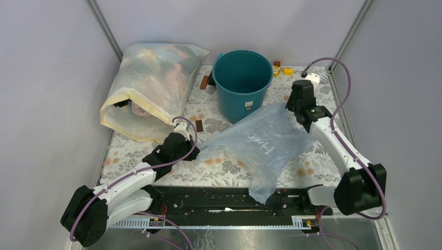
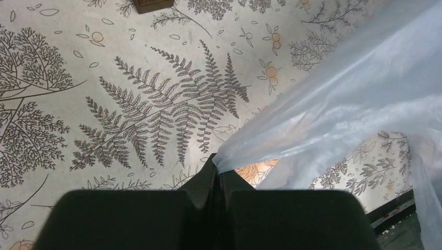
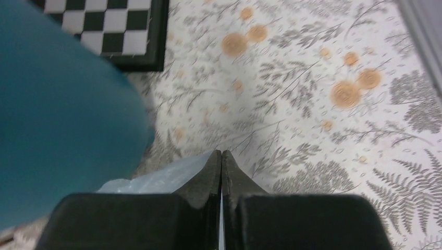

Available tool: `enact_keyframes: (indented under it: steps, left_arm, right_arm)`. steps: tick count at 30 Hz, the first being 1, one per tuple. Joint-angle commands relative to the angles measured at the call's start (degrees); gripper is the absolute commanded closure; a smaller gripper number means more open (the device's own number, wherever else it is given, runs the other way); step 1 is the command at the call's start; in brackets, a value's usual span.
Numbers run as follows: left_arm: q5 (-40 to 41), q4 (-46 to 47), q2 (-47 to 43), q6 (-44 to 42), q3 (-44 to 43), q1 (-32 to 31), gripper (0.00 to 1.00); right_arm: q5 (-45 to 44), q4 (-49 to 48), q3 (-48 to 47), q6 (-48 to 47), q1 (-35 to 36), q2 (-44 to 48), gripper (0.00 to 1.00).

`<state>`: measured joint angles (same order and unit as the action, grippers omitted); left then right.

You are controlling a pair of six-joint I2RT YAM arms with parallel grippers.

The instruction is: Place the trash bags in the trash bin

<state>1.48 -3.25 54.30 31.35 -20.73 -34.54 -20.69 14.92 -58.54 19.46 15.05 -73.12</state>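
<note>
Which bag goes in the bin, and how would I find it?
Find the round teal bucket at the back of the flowery table. Just in front of it, a thin, see-through pale blue bag is stretched between the left hand and right hand. Unlike the big yellowish sack on the left, it is flat with faint white letters.

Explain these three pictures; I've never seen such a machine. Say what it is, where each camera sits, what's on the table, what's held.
Two white robot arms are bolted at the near edge of a patterned table. The wide picture looks down from above and behind; the other two come from a camera on each wrist, the dark shapes below being that arm's own fingers. On the table: a teal trash bin, a big yellowish sack, small blocks. The left gripper and right gripper are each shut on an edge of the pale blue trash bag, spread between them.
</note>
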Motion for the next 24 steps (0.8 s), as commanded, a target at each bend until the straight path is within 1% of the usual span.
enact_keyframes:
  steps: [1, 7, 11, 12, 13, 14, 15, 16, 17, 20, 21, 22, 23, 24]
  left_arm:
    - [0.8, 2.6, -1.3, -0.1, 0.8, 0.2, 1.0]
    - [0.9, 2.5, -1.3, 0.0, 0.9, 0.2, 1.0]
    - [2.1, 2.3, -1.6, 0.6, 0.9, 0.2, 1.0]
    - [2.5, 2.2, -1.8, 0.8, 1.0, 0.2, 1.0]
    - [3.1, 2.0, -2.0, 1.1, 1.0, 0.2, 1.0]
    - [3.7, 1.7, -2.4, 1.3, 1.1, 0.2, 1.0]
    - [4.1, 1.5, -2.9, 1.5, 1.2, 0.2, 1.0]
    - [4.3, 1.5, -3.4, 1.7, 1.4, 0.2, 1.0]
    - [4.5, 1.5, -4.3, 1.8, 1.7, 0.2, 1.0]
    - [4.9, 1.5, -6.2, 1.9, 2.4, 0.2, 1.0]
    - [4.8, 1.6, -6.6, 1.9, 2.6, 0.2, 1.0]
    - [4.8, 1.6, -6.9, 1.9, 2.7, 0.2, 1.0]
    - [4.7, 1.7, -7.1, 2.0, 2.8, 0.2, 1.0]
    - [4.6, 1.8, -7.1, 1.9, 2.9, 0.2, 1.0]
  right_arm:
    - [-4.3, 1.1, -6.4, -1.1, -3.6, -5.4, 1.0]
    - [-2.6, 2.2, -14.1, -2.4, -5.2, -11.4, 0.99]
    - [0.1, 1.4, -16.8, -4.7, -5.3, -11.3, 0.9]
    - [1.5, 1.3, -17.3, -5.2, -5.3, -10.9, 0.86]
    - [3.6, 1.5, -17.9, -5.6, -5.4, -10.4, 0.71]
    - [6.1, 1.9, -17.9, -5.9, -5.3, -9.7, 0.54]
    - [7.9, 2.3, -17.5, -5.9, -5.3, -8.8, 0.42]
    - [9.3, 2.7, -16.5, -5.6, -5.3, -7.7, 0.36]
    - [10.1, 3.2, -15.3, -4.9, -5.3, -6.6, 0.33]
    - [10.7, 4.1, -9.6, -2.1, -5.3, -1.5, 0.3]
    - [9.9, 4.6, -7.2, -0.1, -5.3, 0.4, 0.27]
    - [8.6, 5.0, -5.0, 1.5, -5.3, 2.3, 0.22]
    - [6.7, 6.0, -2.9, 3.7, -5.3, 4.3, 0.09]
    - [4.9, 7.0, -1.0, 5.4, -5.3, 6.2, 0.02]
